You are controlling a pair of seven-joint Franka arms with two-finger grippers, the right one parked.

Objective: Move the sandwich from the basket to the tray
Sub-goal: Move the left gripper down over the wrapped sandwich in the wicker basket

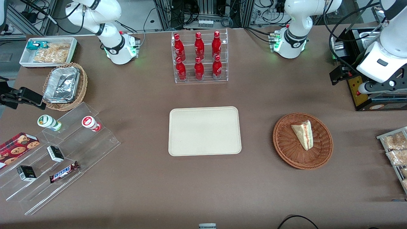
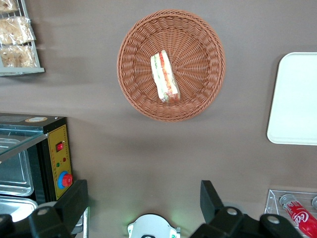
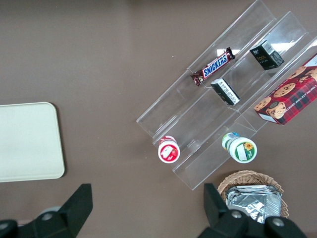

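Pale bread with red and green stripes marks the sandwich (image 1: 303, 134), lying in the reddish-brown wicker basket (image 1: 287, 149) toward the working arm's end of the table; the cream tray (image 1: 204, 131) sits bare beside the basket, apart from it; the left gripper (image 2: 143, 201) hangs high above the brown table (image 1: 152, 178), fingers (image 2: 75, 198) spread wide and holding nothing, well clear of the basket; red bottles (image 1: 198, 55) stand in a clear rack farther from the camera than the tray.

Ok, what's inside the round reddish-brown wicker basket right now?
Only the clear-wrapped triangular sandwich, lying in the round reddish-brown wicker basket. The weave directly under the sandwich is covered. The cream rectangular tray holds nothing. The open left gripper hangs high above the table, touching nothing.
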